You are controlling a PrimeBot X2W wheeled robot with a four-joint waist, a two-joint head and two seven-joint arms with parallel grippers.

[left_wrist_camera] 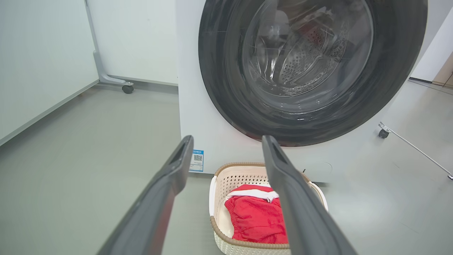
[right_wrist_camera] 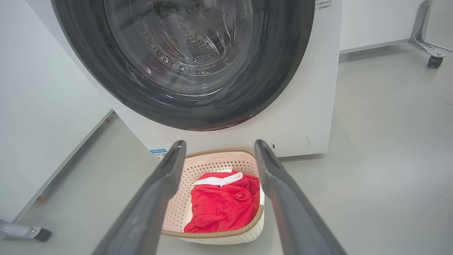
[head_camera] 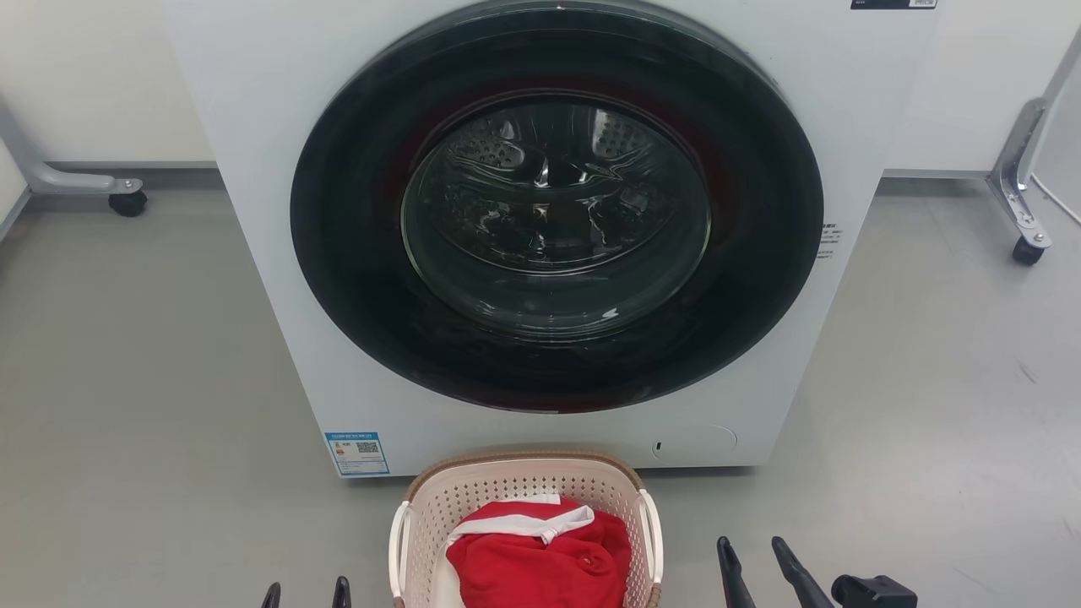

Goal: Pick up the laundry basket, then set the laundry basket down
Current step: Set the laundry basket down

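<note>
We find the laundry basket on the floor, just in front of the washer and between our two grippers. The left gripper is near its left handle, and the right gripper stands a little further off on the other side. Both pairs of fingers are spread wide, hold nothing and touch nothing. A red garment with white trim lies inside the basket. From the head, the basket's near rim is cut off, and we see only the tips of the left fingers.

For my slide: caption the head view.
Laundry basket holding red clothing before closed washer; left claw and right claw open alongside.
</note>
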